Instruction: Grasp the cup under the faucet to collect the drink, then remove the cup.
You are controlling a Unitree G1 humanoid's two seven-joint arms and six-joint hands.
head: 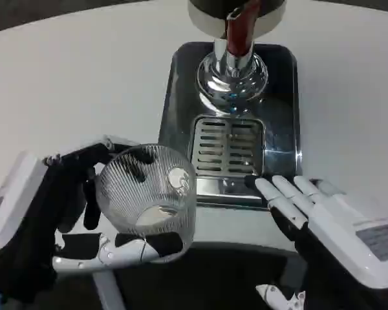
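Observation:
A clear ribbed glass cup (149,197) is held by my left hand (58,213) at the lower left, its fingers wrapped around the cup's side and base. The cup sits left of the drip grate (227,147), not over it, tilted with its mouth facing the camera. The dispenser's chrome faucet (233,71) with a red-brown handle (239,29) stands at the top centre above the grate. My right hand (317,213) hovers at the lower right with its fingers straight and apart, fingertips above the tray's front right corner, holding nothing.
The dark glossy drip tray (181,84) fills the centre of the white table (64,77). The table's front edge runs just below the tray, with dark floor beyond.

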